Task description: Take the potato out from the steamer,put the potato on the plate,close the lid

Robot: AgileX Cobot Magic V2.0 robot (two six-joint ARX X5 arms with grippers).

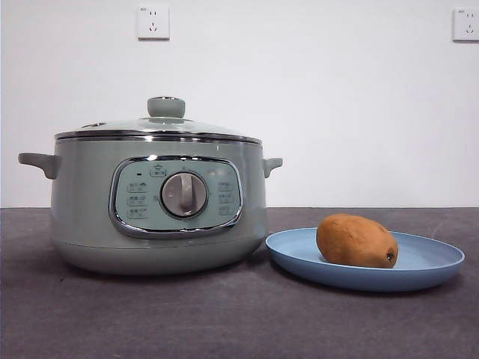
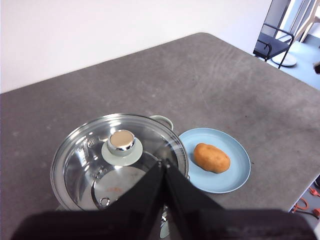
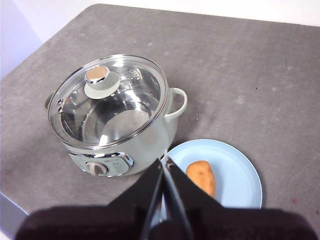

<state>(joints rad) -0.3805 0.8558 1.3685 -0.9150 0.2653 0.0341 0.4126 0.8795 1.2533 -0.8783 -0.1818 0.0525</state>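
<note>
Task judged complete: potato (image 1: 357,241) lies on plate (image 1: 441,263), lid (image 1: 159,129) seated on steamer (image 1: 82,202), all on desk (image 1: 224,314). No further move called for beyond holding clear. Left gripper (image 2: 165,163) and right gripper (image 3: 163,160) both closed, empty, raised above the pot. Front view shows neither arm; wrist views show pot interior empty through the glass
</note>
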